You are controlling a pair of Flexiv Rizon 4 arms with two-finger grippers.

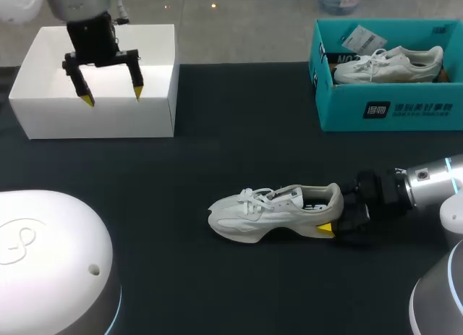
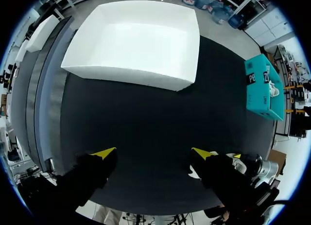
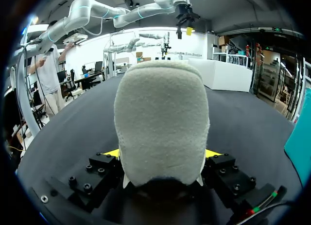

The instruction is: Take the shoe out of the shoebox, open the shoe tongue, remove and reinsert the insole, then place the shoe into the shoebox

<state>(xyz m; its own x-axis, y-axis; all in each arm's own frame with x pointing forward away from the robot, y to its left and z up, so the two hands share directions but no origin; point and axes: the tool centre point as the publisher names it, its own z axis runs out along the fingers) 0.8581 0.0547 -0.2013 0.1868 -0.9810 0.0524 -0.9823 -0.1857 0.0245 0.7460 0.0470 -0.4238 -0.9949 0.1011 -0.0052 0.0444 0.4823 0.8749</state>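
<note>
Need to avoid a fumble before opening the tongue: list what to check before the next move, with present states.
1. White lace-up sneaker out of any box, upright on the black table: ok.
2. Right gripper shut on the sneaker's heel: ok.
3. Left gripper open: ok.
4. Left gripper close to the sneaker: not ok, it hangs above the white open box.
5. Insole seated inside: cannot tell.

sneakers: two showing, loose white sneaker [image 1: 264, 213], boxed white sneaker [image 1: 387, 62]
boxes: two sitting, teal shoebox [image 1: 343, 112], white box [image 1: 94, 114]
grippers: two showing, left gripper [image 1: 112, 98], right gripper [image 3: 161, 154]
</note>
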